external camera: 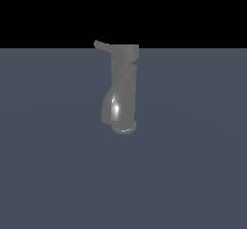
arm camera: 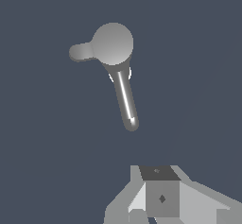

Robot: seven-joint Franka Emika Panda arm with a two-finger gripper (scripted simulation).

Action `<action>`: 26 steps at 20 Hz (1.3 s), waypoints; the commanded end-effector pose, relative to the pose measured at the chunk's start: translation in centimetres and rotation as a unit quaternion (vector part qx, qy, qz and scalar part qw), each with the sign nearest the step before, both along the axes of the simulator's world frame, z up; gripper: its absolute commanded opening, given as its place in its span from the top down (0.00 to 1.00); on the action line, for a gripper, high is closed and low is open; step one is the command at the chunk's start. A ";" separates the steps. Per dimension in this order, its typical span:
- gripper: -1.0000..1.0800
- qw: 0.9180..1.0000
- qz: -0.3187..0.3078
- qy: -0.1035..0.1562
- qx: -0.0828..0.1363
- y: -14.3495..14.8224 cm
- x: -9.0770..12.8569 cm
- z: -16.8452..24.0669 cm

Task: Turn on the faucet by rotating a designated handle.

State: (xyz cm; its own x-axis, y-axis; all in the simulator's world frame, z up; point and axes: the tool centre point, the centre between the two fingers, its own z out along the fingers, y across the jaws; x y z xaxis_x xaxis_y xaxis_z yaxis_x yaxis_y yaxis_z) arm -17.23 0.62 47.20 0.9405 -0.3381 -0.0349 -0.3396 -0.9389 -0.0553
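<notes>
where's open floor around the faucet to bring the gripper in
Bare floor lies all around the faucet: both sides and in front of its spout end. The only tight spot is by the cap, where the handle juts toward the exterior view's left.

A glossy dark grey metal faucet (external camera: 123, 88) with a tall cylindrical body stands upright on the flat slate-grey floor (external camera: 48, 165), near the middle of the exterior view. Its wider cap (external camera: 124, 54) sits on top of the body. In that view, the short thin grey lever handle (external camera: 100, 44) juts from the cap toward 10 o'clock, and the curved spout (external camera: 110, 108) runs down toward 7 o'clock to a blunt tip.

Seen from above in the wrist view, with the spout (arm camera: 125, 95) taken as 6 o'clock from the cap (arm camera: 112, 43), the handle (arm camera: 79, 52) points to about 9 o'clock. The pale grey blocky gripper (arm camera: 158, 199) is out beyond the spout's tip, well apart from the faucet and touching nothing.
</notes>
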 end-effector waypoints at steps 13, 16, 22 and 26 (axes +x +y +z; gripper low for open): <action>1.00 0.982 -0.186 0.024 0.021 1.4 7.3 -3.8; 1.00 0.974 -0.224 0.029 0.021 1.7 8.7 -4.8; 1.00 0.953 -0.301 0.037 0.018 2.3 11.5 -6.9; 1.00 0.935 -0.352 0.041 0.014 2.8 13.2 -8.4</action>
State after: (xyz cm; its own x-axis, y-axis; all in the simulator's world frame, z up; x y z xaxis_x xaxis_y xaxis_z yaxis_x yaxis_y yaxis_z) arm -4.66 3.20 39.41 0.5151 -0.8493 -0.1155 -0.8564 -0.5155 -0.0286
